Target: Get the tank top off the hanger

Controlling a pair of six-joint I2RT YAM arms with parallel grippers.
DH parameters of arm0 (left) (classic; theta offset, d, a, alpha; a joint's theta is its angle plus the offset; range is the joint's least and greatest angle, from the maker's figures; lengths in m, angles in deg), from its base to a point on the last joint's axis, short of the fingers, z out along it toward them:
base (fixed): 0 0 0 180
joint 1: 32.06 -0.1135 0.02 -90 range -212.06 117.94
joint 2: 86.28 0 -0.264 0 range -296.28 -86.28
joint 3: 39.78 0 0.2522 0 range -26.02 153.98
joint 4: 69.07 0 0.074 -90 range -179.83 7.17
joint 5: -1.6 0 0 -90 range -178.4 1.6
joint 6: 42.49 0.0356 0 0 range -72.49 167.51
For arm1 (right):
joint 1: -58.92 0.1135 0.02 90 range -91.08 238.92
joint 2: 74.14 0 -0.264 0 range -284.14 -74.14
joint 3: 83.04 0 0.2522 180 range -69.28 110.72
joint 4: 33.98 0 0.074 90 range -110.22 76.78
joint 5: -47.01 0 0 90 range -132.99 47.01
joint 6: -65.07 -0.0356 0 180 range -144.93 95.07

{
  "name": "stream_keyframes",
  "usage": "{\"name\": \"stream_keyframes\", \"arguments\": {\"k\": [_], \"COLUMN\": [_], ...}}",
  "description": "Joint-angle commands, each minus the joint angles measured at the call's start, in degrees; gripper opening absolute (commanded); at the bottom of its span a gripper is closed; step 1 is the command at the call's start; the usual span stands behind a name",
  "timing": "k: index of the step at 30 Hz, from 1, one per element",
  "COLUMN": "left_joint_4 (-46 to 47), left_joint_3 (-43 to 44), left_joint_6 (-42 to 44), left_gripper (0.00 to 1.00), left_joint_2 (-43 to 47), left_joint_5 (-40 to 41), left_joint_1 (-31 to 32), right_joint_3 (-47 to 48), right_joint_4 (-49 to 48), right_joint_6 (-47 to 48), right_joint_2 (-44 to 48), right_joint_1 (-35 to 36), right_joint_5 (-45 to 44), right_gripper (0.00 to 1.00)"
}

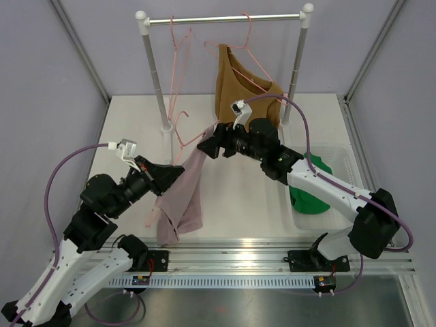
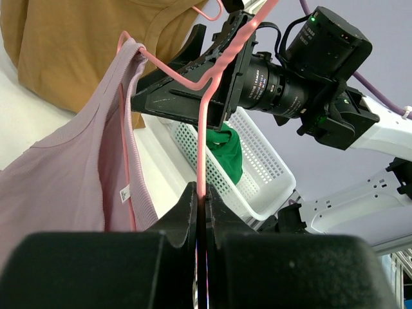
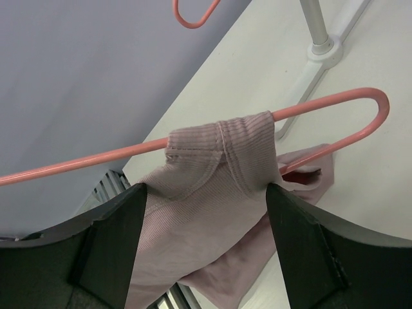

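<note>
The left gripper is clamped shut on the pink wire hanger, steadying it. The mauve tank top hangs between the arms, one strap looped over the hanger's arm. The right gripper, spread wide and holding nothing, straddles that strap. The wire runs crosswise to its fingers, so the strap probably has to slide toward the bent end

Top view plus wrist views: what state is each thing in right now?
Tank top: one strap on the hanger, body drooping.
Hanger: off the rail, tilted.
Left hand: shut on the hanger.
Right hand: open, astride the strap.
Brown top: hanging on the rail.
Green cloth: lying in the basket.
</note>
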Motion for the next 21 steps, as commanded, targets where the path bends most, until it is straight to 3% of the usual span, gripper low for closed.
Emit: {"name": "stream_keyframes", "arguments": {"k": [1, 3, 9, 10, 11, 15, 16, 17, 21], "left_joint_4": [5.2, 5.6, 5.9, 5.8, 5.8, 5.6, 5.6, 5.4, 3.5], "left_joint_3": [0.6, 0.6, 1.1, 1.2, 1.3, 1.2, 1.3, 1.3, 2.3], "left_joint_6": [0.0, 0.0, 0.0, 0.0, 0.0, 0.0, 0.0, 0.0, 1.0], "left_gripper": [0.0, 0.0, 0.0, 0.0, 0.0, 0.0, 0.0, 0.0, 0.0], "left_joint_2": [-0.6, -0.7, -0.8, -0.9, -1.0, -0.8, -0.7, -0.5, -0.8], "left_joint_5": [-0.8, -1.5, -2.1, -2.2, -2.2, -2.0, -1.9, -1.9, 0.0], "left_joint_1": [0.2, 0.2, 0.3, 0.2, 0.2, 0.2, 0.2, 0.2, 0.2], "right_joint_3": [2.8, 2.9, 4.2, 4.4, 4.6, 5.4, 5.3, 5.3, 5.8], "right_joint_4": [-0.9, -0.8, 0.5, 0.7, 1.0, 2.2, 2.3, 2.6, 4.8], "right_joint_6": [1.9, 2.4, 4.0, 4.2, 4.4, 5.7, 5.9, 6.0, 7.6], "right_joint_2": [0.2, 0.1, -0.7, -0.8, -0.8, -0.7, -0.8, -0.6, -0.7], "right_joint_1": [0.4, 0.5, 0.4, 0.4, 0.4, 0.5, 0.4, 0.5, 0.4], "right_joint_5": [-2.0, -2.8, -5.5, -6.2, -6.7, -7.7, -7.9, -8.4, -11.9], "right_gripper": [0.83, 0.83, 0.63, 0.57, 0.44, 0.27, 0.18, 0.04, 0.0]}}
